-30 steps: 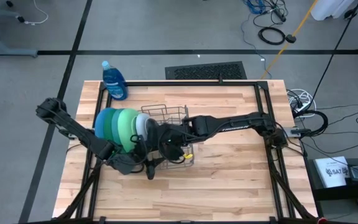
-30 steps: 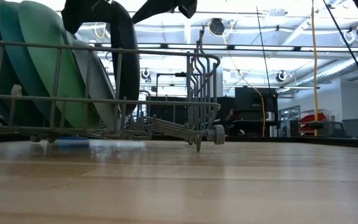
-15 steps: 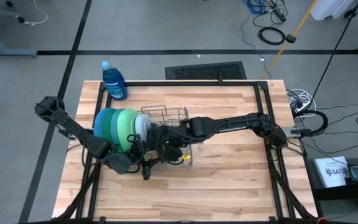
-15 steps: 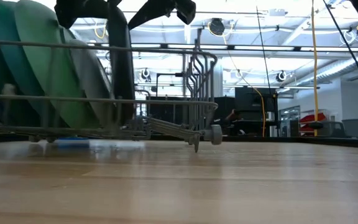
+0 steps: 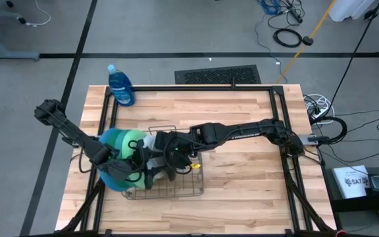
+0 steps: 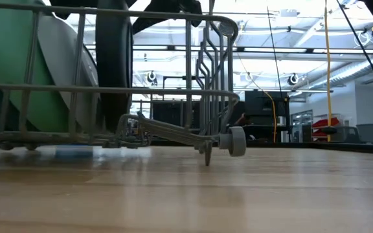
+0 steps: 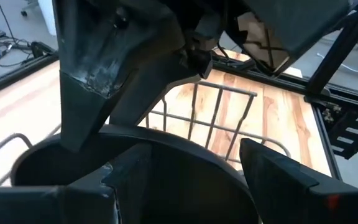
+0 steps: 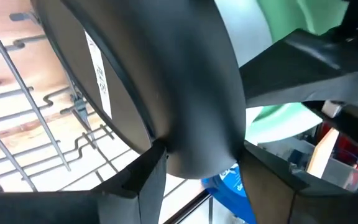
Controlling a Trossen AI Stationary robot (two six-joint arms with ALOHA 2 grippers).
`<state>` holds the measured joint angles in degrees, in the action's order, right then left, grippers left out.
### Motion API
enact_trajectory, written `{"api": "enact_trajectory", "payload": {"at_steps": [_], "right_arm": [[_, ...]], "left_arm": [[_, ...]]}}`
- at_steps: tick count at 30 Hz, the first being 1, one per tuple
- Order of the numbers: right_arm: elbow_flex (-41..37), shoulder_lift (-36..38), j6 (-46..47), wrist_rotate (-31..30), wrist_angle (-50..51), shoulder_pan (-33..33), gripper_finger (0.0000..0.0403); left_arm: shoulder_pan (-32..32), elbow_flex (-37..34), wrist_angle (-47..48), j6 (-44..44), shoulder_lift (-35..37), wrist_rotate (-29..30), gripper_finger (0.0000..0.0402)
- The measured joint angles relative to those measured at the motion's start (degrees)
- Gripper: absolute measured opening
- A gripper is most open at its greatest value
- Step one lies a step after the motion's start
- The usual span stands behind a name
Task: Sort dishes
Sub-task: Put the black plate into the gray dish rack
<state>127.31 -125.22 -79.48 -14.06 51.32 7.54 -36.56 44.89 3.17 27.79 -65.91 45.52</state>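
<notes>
From above you see the grey wire rack (image 5: pixel 170 184) on the wooden desk (image 5: pixel 242 191), with the blue plate (image 5: pixel 114 174) and light green plate (image 5: pixel 133 141) standing at its left end. Both arms meet over the rack, near the plates. The blue soap bottle (image 5: pixel 121 86) stands at the desk's far left corner.

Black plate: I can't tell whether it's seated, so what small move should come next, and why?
Probably hold, then lift it straight up. Both grippers, right and left, straddle the black plate standing in the rack, whose front foot rests on the table.
</notes>
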Motion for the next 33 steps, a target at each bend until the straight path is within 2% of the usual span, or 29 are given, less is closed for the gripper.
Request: {"api": "enact_trajectory", "payload": {"at_steps": [6,12,25,33], "right_arm": [[-0.09,-0.17,0.98,-0.39,0.17,-0.59,0.0178],[-0.09,-0.14,2.37,0.14,0.81,-1.38,0.0178],[-0.2,0.5,2.07,-0.94,1.23,-1.48,0.0178],[-0.15,0.84,0.06,-1.29,1.63,-1.49,0.0141]], "left_arm": [[-0.07,1.01,-3.15,-3.6,2.27,1.54,0.024],[-1.33,0.5,-6.49,-10.76,3.88,1.69,0.024],[-2.6,0.43,-5.36,-11.8,4.98,4.84,0.024],[-2.6,0.41,-5.26,-11.8,4.92,5.46,0.024]]}}
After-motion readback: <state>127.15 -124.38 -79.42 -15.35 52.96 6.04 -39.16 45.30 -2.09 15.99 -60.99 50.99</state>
